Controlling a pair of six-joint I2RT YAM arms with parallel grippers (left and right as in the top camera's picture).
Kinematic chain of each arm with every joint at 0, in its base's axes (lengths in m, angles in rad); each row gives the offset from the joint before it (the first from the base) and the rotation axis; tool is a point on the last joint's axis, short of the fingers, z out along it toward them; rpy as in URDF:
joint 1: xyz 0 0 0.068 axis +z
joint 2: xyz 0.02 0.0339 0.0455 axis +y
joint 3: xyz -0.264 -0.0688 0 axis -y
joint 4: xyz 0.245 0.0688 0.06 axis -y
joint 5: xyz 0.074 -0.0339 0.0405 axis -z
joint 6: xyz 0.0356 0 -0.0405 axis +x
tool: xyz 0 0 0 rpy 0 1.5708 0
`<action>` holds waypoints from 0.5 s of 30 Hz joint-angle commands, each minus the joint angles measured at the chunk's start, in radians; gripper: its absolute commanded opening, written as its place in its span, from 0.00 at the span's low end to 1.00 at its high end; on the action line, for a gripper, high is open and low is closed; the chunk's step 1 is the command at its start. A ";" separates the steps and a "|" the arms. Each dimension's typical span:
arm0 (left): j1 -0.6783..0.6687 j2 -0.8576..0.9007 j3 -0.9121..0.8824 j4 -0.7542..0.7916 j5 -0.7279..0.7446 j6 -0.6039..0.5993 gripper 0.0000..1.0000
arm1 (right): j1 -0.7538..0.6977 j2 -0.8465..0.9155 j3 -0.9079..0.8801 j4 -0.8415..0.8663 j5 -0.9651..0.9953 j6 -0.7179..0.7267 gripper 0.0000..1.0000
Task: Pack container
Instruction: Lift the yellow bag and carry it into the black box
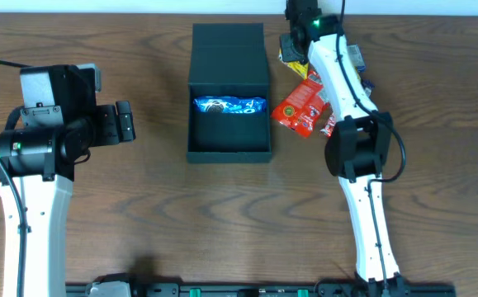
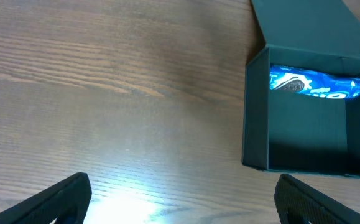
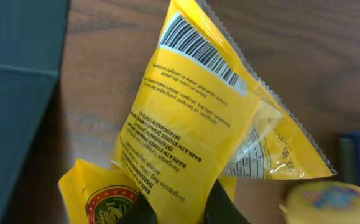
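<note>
The table (image 1: 156, 214) is brown wood with a clear grain, and a bright spot of light lies on it under the left arm. At the left, the left gripper (image 1: 131, 121) hangs over bare wood with its jaws spread wide and nothing between them, and its fingers point toward the middle.

The container (image 1: 229, 155) stands in the middle of the table, well apart from this gripper. It is matte dark teal-green, nearly square and shallow, with stiff walls. Its lid (image 1: 229, 49) is folded back and lies flat on the far side. Inside there is one blue packet (image 1: 229, 106) with white print, against the far wall; the print I cannot read. The remaining floor of the box is bare.

Just right of the container lies a red packet (image 1: 298, 107) with a round yellow emblem, part of a small heap of snacks.

At the far right, the right gripper (image 3: 180, 208) pinches the lower edge of a yellow packet (image 3: 186, 124) and holds it. This packet carries a barcode and small black lines, rotated, where "Singapore Reg Office" is legible. A second yellow packet (image 3: 99, 199) with a round red and green emblem lies below it.
</note>
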 commanded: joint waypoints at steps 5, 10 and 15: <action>0.002 0.007 0.010 -0.003 -0.003 0.015 0.95 | 0.026 -0.269 0.005 -0.100 -0.031 -0.058 0.01; 0.002 0.007 0.010 -0.003 -0.003 0.015 0.95 | 0.050 -0.386 0.005 -0.189 -0.156 -0.058 0.01; 0.002 0.007 0.010 -0.005 -0.003 0.018 0.95 | 0.117 -0.472 0.002 -0.262 -0.169 -0.058 0.01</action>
